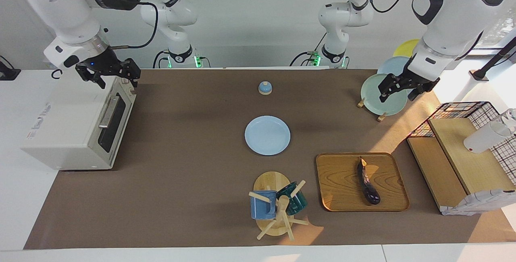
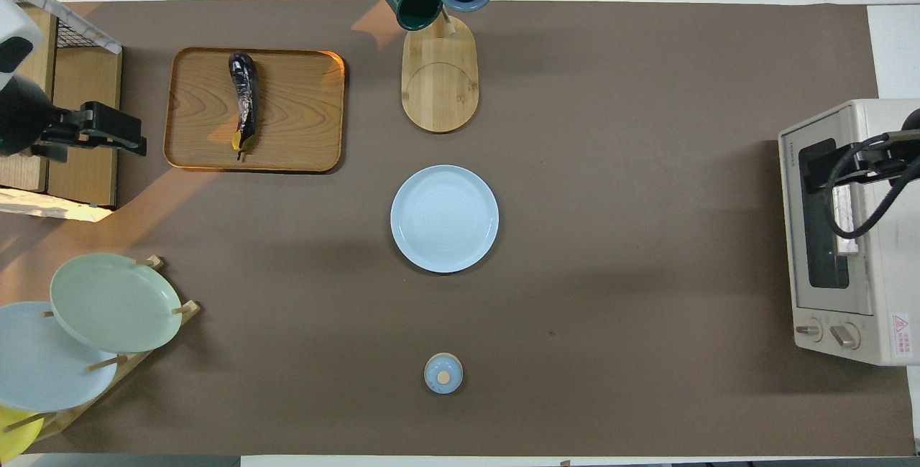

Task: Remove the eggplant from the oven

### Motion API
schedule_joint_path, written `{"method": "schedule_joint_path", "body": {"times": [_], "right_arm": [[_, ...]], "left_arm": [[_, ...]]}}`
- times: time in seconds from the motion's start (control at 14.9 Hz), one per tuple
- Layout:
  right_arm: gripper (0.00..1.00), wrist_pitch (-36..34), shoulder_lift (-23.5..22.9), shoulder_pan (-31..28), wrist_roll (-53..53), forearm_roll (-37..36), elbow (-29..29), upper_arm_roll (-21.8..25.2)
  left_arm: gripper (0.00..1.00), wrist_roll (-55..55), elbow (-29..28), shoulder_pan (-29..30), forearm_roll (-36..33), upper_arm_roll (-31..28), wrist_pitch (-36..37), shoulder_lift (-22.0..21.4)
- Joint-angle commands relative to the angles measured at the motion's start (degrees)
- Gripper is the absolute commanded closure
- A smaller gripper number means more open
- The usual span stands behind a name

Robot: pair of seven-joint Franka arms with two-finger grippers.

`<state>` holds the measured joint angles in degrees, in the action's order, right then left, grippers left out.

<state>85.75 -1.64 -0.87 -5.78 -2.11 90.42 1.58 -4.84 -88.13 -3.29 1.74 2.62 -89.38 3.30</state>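
Start at the right arm's end of your table: the oven [image 1: 76,121] stands with its door shut, and the right gripper [image 1: 108,73] hangs over its top corner, fingers spread and holding nothing. At mid-table you have the blue plate [image 1: 267,135]. Toward the left arm's end, the eggplant [image 1: 367,181] lies on the wooden tray [image 1: 338,183], out of the oven. The left gripper [image 1: 403,86] hangs raised over that end of the table, fingers spread, empty.

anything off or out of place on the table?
Nothing spilled or damaged. The eggplant lies on the wooden tray, not in the oven, whose door is closed.
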Motion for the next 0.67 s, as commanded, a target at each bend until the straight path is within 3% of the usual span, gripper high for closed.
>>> {"method": "schedule_joint_path", "body": {"times": [0.0, 0.27, 0.6], "right_arm": [[0.00, 0.82, 0.67, 0.08, 0.77, 1.32, 0.64, 0.35], [0.00, 0.82, 0.76, -0.45, 0.86, 1.41, 0.64, 0.35], [0.00, 0.82, 0.76, -0.45, 0.77, 1.41, 0.81, 0.35]], "left_arm": [[0.00, -1.48, -6.86, -0.93, -1.13, -0.07, 1.22, -4.78], [0.00, -2.02, -14.00, -0.84, -1.13, 0.02, -3.35, -7.86], [0.00, -1.67, -7.15, -0.14, -1.13, 0.28, 2.71, -5.40]]}}
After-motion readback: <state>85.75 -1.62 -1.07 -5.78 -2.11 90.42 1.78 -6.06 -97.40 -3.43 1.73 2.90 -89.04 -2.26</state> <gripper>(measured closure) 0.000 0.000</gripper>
